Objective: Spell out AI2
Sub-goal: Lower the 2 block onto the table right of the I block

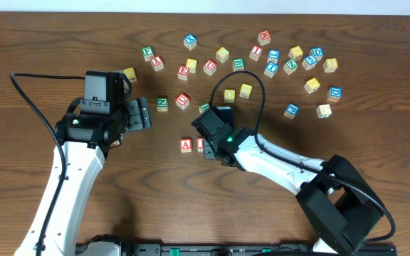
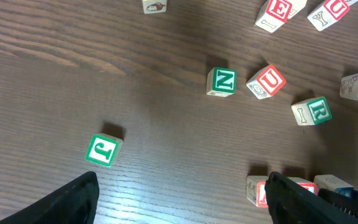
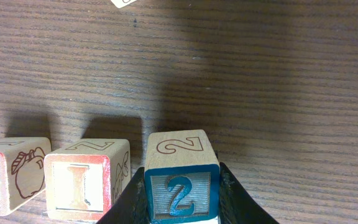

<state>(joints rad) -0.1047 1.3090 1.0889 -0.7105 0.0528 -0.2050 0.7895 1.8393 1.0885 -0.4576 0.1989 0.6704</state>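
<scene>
— What are the pieces like?

— Small pale wooden cubes with square edges. Each letter face is grooved inside a coloured frame, and the side faces carry thin line drawings. The worktop [image 3: 272,74] is dark brown with fine, straight grain.

— Where are the three that matter?

— They sit in one row. The A cube [image 3: 8,180], framed in red, is just beside the I cube [image 3: 79,180], also red. The blue 2 cube [image 3: 181,183] is next in line, with a narrow gap between.

— And the fingers?

— The right fingers [image 3: 235,202] are narrowed onto the 2 cube, one black tip on each side. From above, that arm hides the 2 and part of the I. The left fingers [image 2: 67,202] are spread wide, holding nothing.

— Anything near them?

— A green N cube [image 2: 221,81], a red U cube [image 2: 266,81] and a green J cube [image 2: 101,150] lie loose, well apart. Farther back there is a scatter of other cubes [image 1: 276,60].
</scene>
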